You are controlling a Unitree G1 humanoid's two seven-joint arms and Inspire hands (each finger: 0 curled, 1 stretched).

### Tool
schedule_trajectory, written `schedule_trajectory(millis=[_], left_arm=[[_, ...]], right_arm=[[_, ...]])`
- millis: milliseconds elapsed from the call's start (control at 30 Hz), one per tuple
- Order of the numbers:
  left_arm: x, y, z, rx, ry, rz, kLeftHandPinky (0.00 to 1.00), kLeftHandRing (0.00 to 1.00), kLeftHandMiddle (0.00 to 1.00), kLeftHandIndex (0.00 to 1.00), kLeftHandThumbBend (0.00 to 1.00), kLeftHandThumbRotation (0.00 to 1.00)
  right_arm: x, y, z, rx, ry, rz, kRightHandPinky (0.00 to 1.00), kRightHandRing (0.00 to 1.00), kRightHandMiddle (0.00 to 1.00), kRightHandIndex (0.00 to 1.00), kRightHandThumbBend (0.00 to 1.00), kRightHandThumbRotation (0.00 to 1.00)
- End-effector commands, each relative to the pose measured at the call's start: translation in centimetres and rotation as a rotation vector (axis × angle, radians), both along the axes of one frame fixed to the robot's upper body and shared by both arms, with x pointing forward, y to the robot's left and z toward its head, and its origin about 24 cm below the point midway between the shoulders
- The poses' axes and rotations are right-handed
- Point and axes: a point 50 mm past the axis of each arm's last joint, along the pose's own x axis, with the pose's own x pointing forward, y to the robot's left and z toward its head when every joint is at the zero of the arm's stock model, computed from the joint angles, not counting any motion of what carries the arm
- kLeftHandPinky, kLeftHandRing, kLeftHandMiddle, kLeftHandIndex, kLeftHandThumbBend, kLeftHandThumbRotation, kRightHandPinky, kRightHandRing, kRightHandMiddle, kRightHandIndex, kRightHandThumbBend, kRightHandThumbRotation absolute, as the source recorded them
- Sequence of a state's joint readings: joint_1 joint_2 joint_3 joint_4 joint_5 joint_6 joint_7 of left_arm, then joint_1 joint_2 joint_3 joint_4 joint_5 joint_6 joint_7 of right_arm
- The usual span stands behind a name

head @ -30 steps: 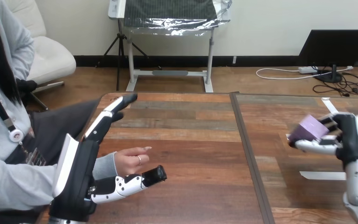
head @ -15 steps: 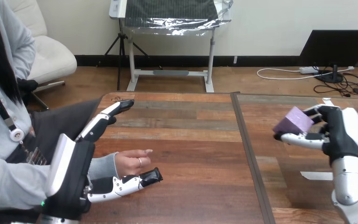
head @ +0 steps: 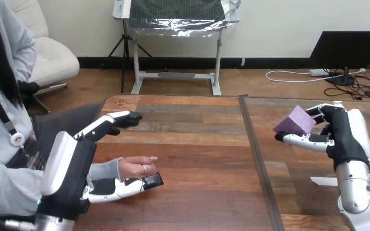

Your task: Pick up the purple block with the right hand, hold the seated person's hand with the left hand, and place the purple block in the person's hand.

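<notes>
The purple block [head: 295,121] hangs above the right half of the table, pinched between the thumb and fingers of my right hand [head: 348,138]. At the left, the person's hand [head: 136,166] reaches out loosely curled over the table's edge. My left hand [head: 71,175] brackets it. The thumb lies along the near side of the person's hand, touching or just under it. The fingers [head: 112,122] stretch out well above it with their tips bent slightly inward, apart from it. The block is far to the right of the person's hand.
A dark seam [head: 257,159] splits the wooden table [head: 197,159] into two halves. White tape strips [head: 331,180] lie on the right half near my right arm. The person sits close against the table's left edge.
My right hand has carried the purple block leftward and a little higher. My left hand's fingers have tipped down and inward, and its thumb has drawn closer to the person's hand.
</notes>
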State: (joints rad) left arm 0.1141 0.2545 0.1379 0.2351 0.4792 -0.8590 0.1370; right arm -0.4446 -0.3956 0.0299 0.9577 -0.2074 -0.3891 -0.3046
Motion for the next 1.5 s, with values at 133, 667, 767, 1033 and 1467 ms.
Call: schedule_trajectory(millis=[133,667,767,1033,1467], left_arm=[[1.9,0.2,2.2,0.066,-0.08,-0.016,0.64,0.66,0.69,0.7,1.0,0.35],[3.1,1.0,2.4,0.23,-0.025,-0.012,0.66,0.69,0.73,0.74,1.0,0.39],[3.3,1.1,2.4,0.258,-0.014,-0.014,0.67,0.7,0.73,0.74,1.0,0.39],[3.8,1.5,2.3,0.334,0.017,-0.017,0.69,0.72,0.75,0.76,1.0,0.35],[4.7,2.5,1.8,0.451,0.09,-0.019,0.71,0.75,0.77,0.78,1.0,0.33]], right_arm=[[1.2,1.0,2.9,0.036,-0.143,0.028,0.05,0.09,0.14,0.17,0.37,0.0],[0.7,2.2,3.9,0.056,-0.208,0.056,0.05,0.09,0.15,0.19,0.36,0.01],[0.5,2.4,4.0,0.067,-0.227,0.067,0.04,0.08,0.14,0.18,0.36,0.01],[0.2,2.9,4.4,0.094,-0.263,0.09,0.04,0.08,0.13,0.17,0.34,0.01],[-0.5,3.6,5.2,0.11,-0.298,0.122,0.03,0.07,0.13,0.16,0.32,0.04]])
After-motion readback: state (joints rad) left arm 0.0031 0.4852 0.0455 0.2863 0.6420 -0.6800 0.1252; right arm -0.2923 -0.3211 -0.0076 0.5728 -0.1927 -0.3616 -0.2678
